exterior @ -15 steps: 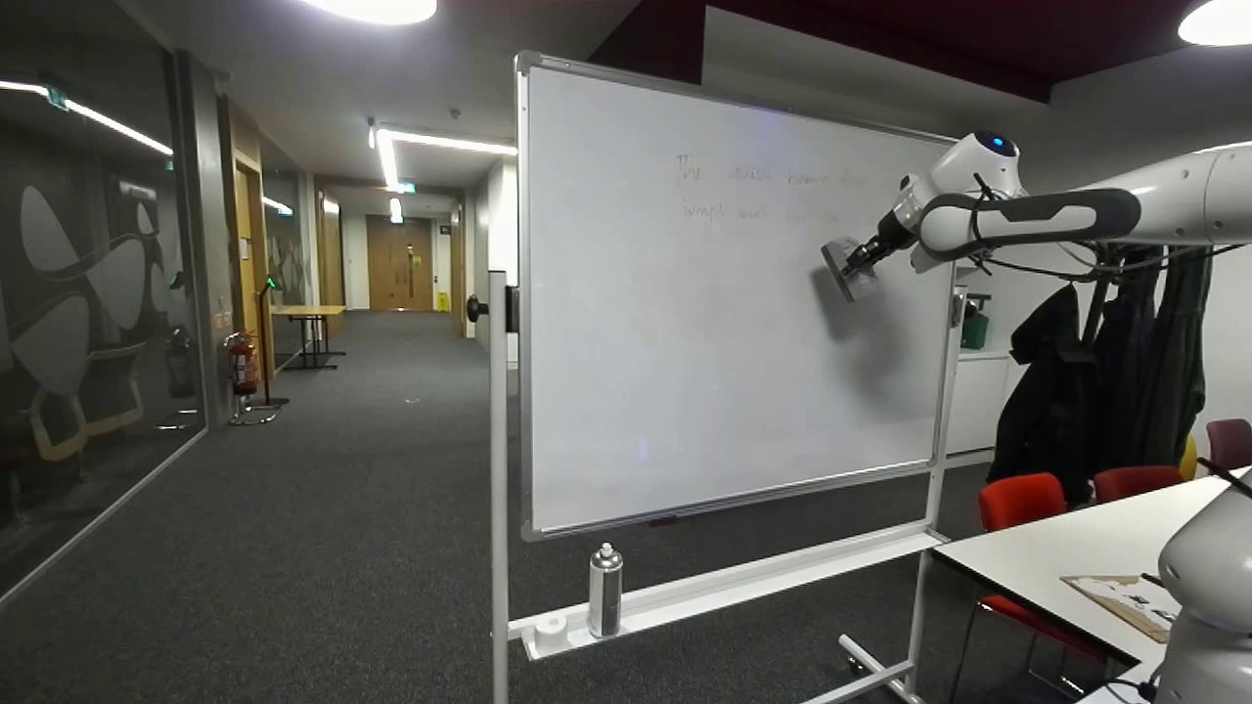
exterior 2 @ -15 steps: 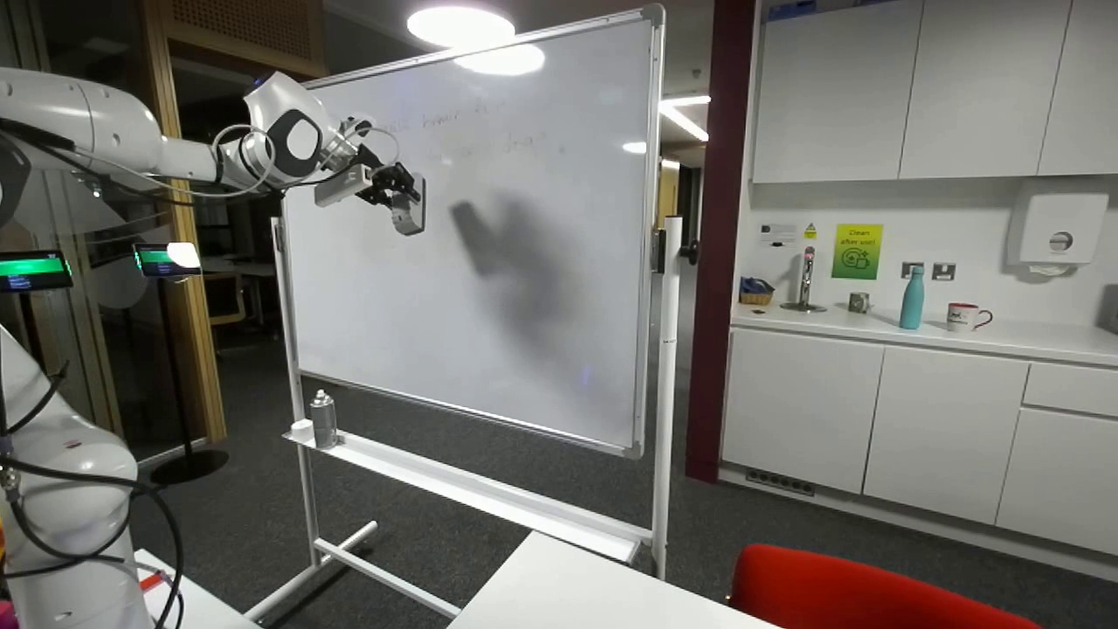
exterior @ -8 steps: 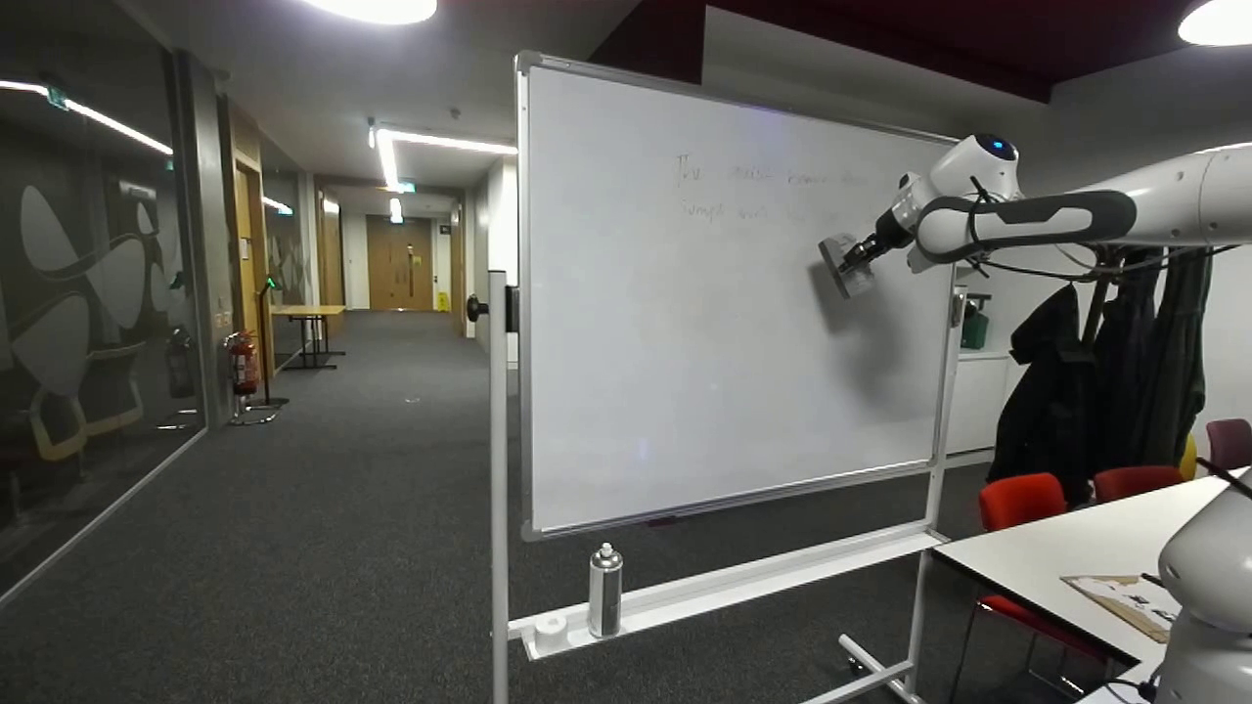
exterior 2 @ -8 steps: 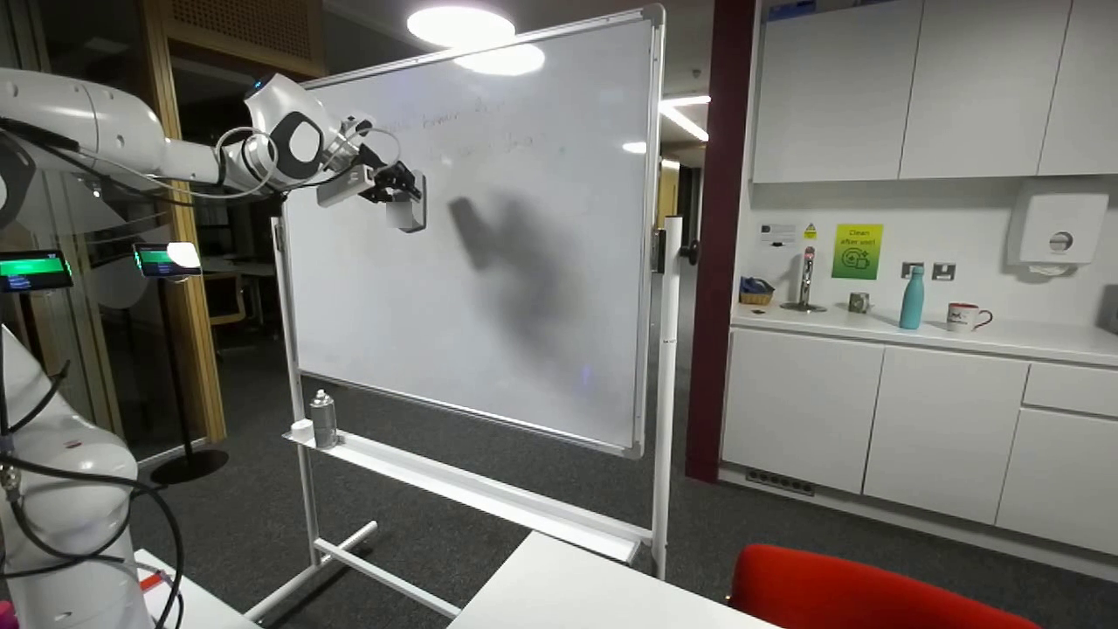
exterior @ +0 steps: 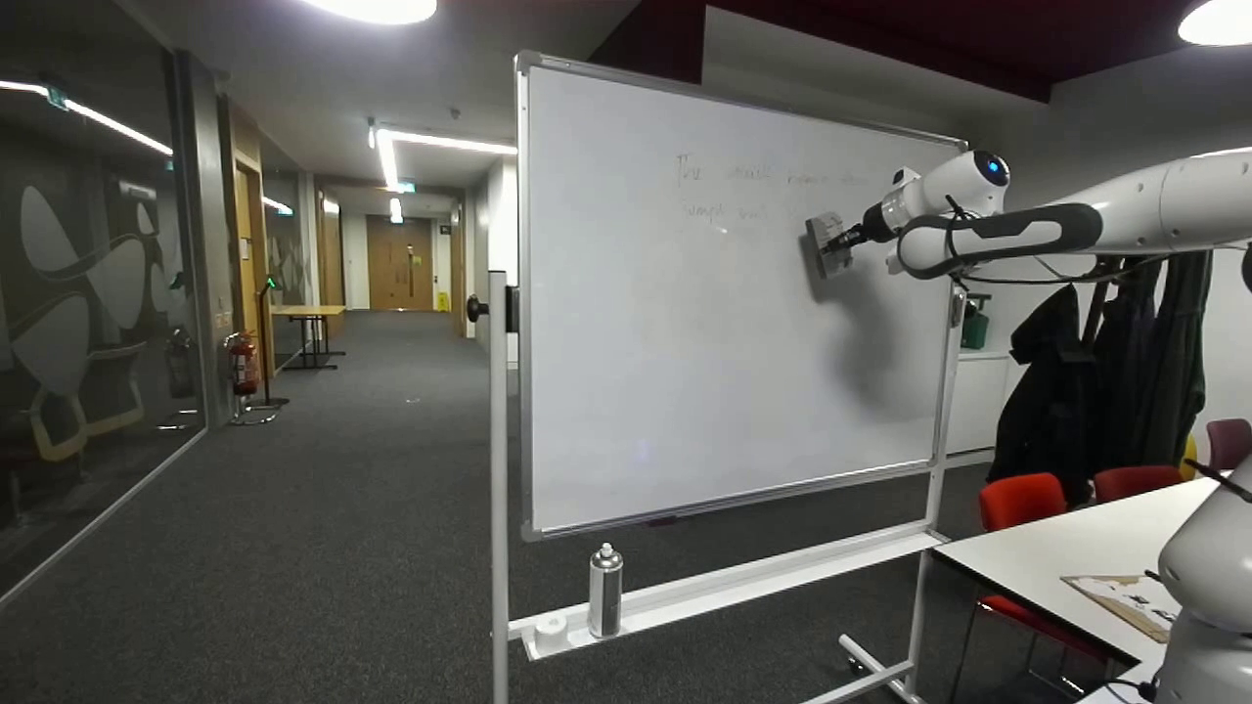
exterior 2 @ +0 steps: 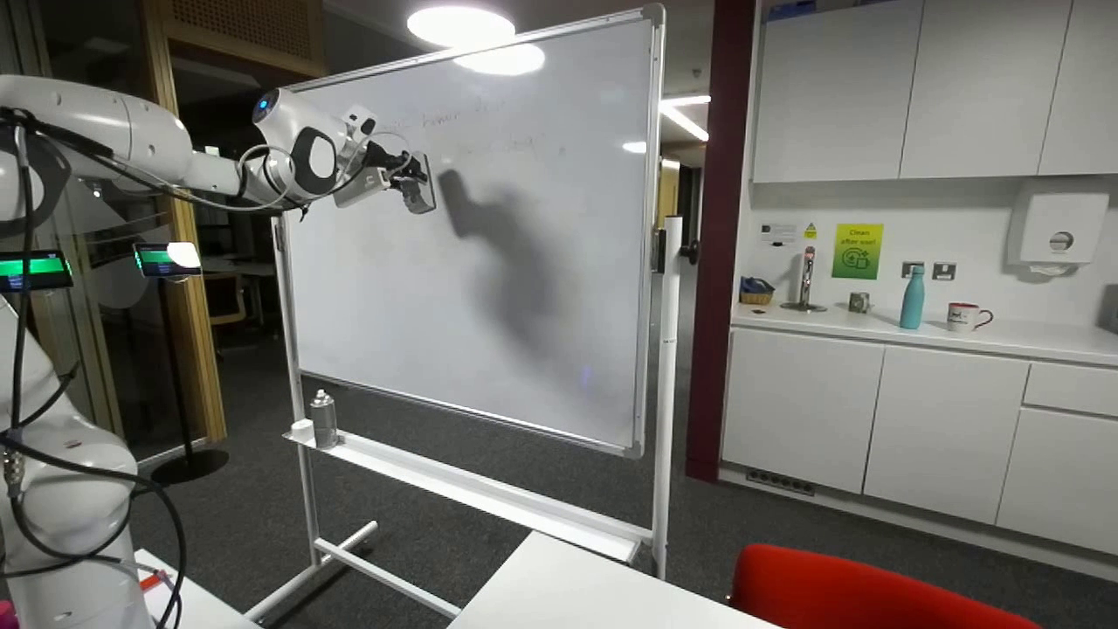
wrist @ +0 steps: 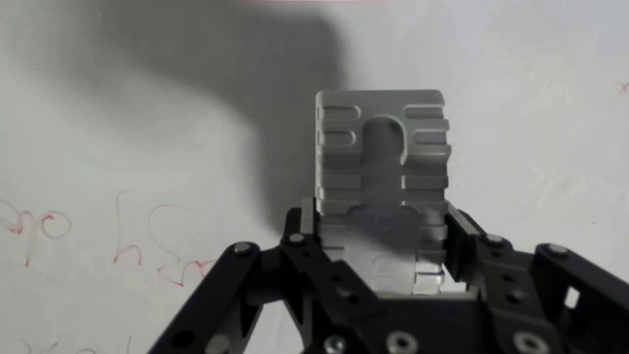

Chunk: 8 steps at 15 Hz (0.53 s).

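Eraser (wrist: 383,191) clamped in jaws, partly hidden, writing (wrist: 128,248) cut off

Glossy white tubular robot arm (exterior: 1135,208) with dark-grey inlays (exterior: 1081,227)
Round blue light (exterior: 994,166) at two o'clock on its white wrist housing (exterior: 957,179) in an exterior view; looped black cables (exterior 2: 96,473); black jointed gripper (wrist: 383,220) with round silver screws (wrist: 335,343)

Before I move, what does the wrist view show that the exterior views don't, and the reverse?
Only the wrist view clearly shows the red of the writing and how the tool has its fingers against both sides of the eraser.
Only the exterior views show the arm, the can on the tray, and a red chair.
Both share the board, the shadow on it, and the gripped eraser.
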### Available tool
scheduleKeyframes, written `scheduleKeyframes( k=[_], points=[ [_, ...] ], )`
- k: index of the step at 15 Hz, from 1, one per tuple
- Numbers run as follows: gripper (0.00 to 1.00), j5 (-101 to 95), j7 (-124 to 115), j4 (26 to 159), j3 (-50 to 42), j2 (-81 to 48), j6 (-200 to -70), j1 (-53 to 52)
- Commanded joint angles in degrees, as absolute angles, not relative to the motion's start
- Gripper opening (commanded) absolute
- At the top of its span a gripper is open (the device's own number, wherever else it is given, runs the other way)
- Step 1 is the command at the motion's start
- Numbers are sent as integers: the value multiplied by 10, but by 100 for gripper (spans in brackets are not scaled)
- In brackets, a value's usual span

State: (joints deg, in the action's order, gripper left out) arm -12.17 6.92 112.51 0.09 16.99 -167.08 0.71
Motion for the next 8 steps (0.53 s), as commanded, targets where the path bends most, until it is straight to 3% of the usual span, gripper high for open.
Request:
scheduleKeyframes(
  k=[1,8],
  points=[
    [35,-130,78,1090,2,126,-1740,15],
    [35,-150,76,1055,4,104,-1805,17]
  ],
)
